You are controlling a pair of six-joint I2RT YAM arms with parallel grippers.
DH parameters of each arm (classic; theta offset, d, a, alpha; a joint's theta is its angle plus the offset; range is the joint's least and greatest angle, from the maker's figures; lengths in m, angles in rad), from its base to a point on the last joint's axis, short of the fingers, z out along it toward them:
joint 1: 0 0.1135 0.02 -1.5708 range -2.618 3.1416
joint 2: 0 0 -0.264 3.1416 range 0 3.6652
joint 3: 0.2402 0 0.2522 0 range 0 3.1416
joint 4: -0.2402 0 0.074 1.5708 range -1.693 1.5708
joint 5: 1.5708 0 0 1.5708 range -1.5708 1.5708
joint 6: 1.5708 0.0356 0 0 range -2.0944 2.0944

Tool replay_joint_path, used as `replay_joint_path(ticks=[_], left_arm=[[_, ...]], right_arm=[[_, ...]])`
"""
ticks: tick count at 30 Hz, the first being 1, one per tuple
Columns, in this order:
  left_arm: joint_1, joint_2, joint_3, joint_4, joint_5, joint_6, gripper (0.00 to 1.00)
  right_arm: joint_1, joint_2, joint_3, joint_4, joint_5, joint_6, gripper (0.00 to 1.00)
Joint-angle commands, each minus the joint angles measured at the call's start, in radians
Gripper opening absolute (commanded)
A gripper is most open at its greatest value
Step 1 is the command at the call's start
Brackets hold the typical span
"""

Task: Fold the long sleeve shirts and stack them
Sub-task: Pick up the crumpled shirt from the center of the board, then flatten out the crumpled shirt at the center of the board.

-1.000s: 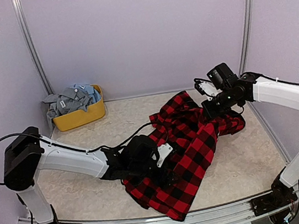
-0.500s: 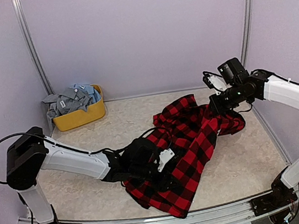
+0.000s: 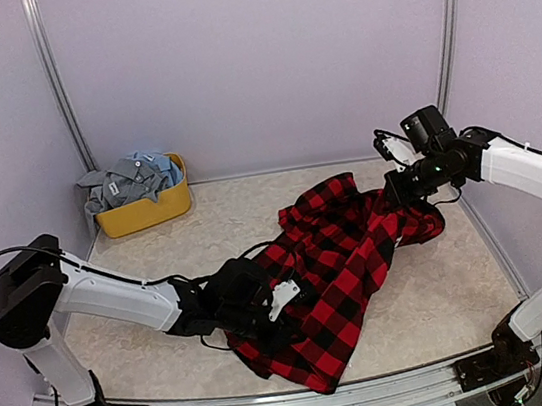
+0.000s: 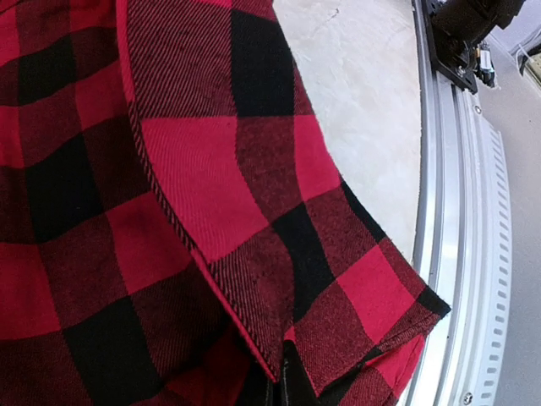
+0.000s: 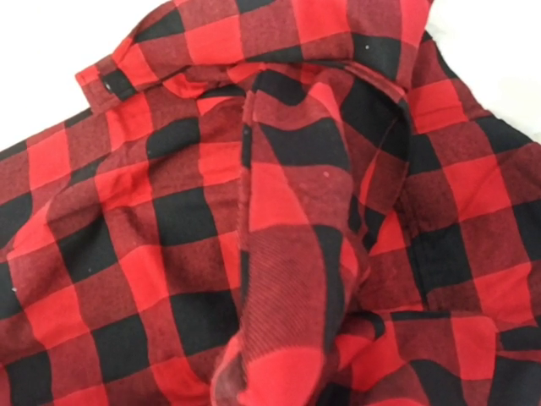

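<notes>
The worktop (image 3: 445,290) carries one thing for me to work on: the red-and-black flannel shirt (image 3: 344,253). It lies rumpled, right of centre. Its long axis runs on a diagonal from the far right down to the near middle, where its lowest corner comes close to the front rail (image 4: 461,254).

Well apart from it, at the far left corner, the yellow tub (image 3: 147,216) holds the grey and pale blue shirts (image 3: 129,181) in a heap. Neither arm is near them.

My right end effector (image 3: 398,197) sits at the far right end of the flannel. Its jaws are together, and cloth rises in a ridge toward it, so I judge it is clamped on a fold there. My own fingers do not show in the right wrist view.

My left end effector (image 4: 275,391) is low on the near left side, pinched tight on a hemmed edge of the same shirt.

The flannel therefore spans from one grip to the other, with each arm nearest its own end. Spreading it flat should mean drawing the two grips apart along that diagonal.
</notes>
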Motion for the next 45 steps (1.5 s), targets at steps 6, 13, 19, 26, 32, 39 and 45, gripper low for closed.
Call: replay_joint_path(ticks=[6, 13, 19, 26, 32, 39, 45], left_arm=[[0.095, -0.266, 0.086, -0.304, -0.196, 0.05, 0.0], [0.194, -0.52, 0.217, -0.559, -0.466, 0.105, 0.0], [0.303, -0.607, 0.449, -0.594, -0.619, 0.106, 0.0], [0.348, -0.401, 0.996, -0.678, -0.711, 0.14, 0.0], [0.185, -0.375, 1.119, -0.741, -0.854, 0.231, 0.0], [-0.01, -0.593, 0.969, -0.745, -0.957, 0.143, 0.0], [-0.13, -0.663, 0.915, -0.754, -1.06, 0.114, 0.0]], right_arm=[[-0.001, -0.02, 0.034, 0.042, -0.043, -0.01, 0.0], [0.047, -0.048, -0.003, 0.134, -0.048, 0.042, 0.0], [0.054, -0.052, 0.175, 0.203, -0.018, 0.047, 0.0], [0.061, 0.067, 0.64, 0.147, -0.032, -0.005, 0.0], [0.119, 0.049, 0.832, -0.03, -0.011, -0.034, 0.0], [0.195, -0.082, 0.826, -0.197, -0.018, -0.028, 0.0], [0.199, -0.163, 0.841, -0.261, -0.026, -0.003, 0.0]])
